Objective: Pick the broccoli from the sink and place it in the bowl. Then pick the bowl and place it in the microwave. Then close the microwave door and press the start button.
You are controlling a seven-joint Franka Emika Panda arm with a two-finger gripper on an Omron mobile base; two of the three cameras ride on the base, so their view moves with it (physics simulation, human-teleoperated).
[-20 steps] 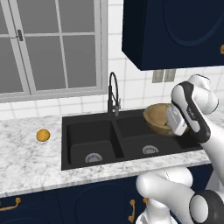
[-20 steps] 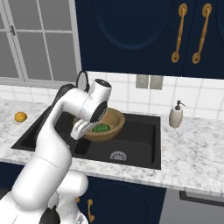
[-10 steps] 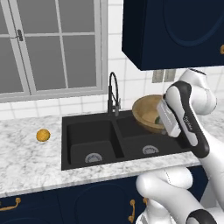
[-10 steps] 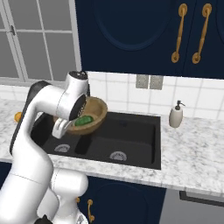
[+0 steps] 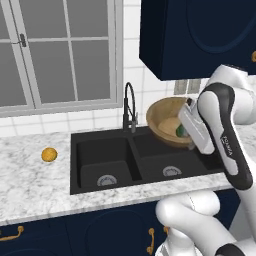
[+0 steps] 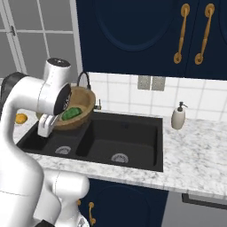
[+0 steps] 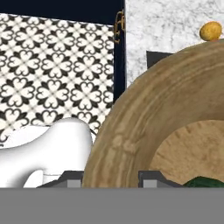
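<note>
Orange fruit (image 5: 49, 154) on the marble counter (image 5: 30, 180); soap dispenser (image 6: 178, 117) near the tiled wall (image 6: 124, 93).

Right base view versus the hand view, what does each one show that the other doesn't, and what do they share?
Only the right base view shows the soap dispenser, the faucet, the round sink drains and the gold-handled upper cabinets. Only the hand view shows the patterned floor tiles below. Both share the wooden bowl held tilted in the gripper, the broccoli inside it, the orange fruit and the marble counter.
</note>
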